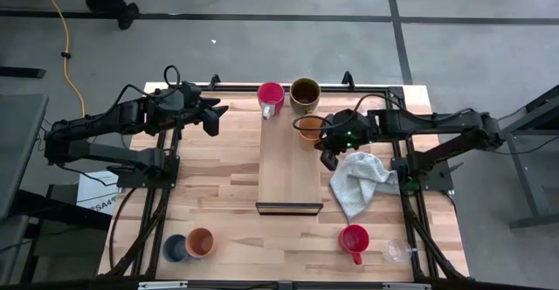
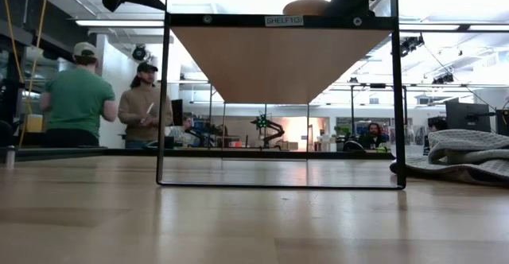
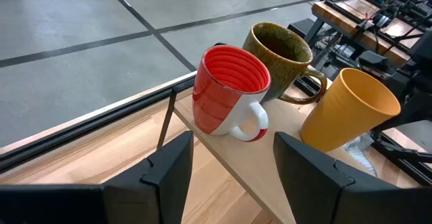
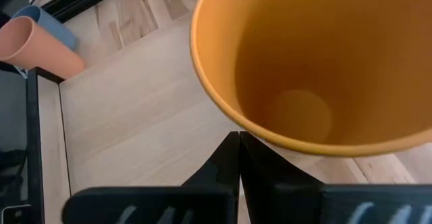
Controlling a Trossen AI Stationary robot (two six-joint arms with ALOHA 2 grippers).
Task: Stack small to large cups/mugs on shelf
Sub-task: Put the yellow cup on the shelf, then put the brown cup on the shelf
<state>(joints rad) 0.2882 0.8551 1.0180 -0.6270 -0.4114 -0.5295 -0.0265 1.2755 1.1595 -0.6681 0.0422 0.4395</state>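
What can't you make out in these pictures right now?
- Right gripper: shut on the orange cup's rim, how firmly the wrist view hides.
- Glass cup: too small in the high view to count.
- Blue cup: partly covered by an orange one.

Two matte-black jointed arms with looped black cables; right gripper [image 1: 328, 147] housing shows a green light; angular dark fingers [image 3: 312, 172].
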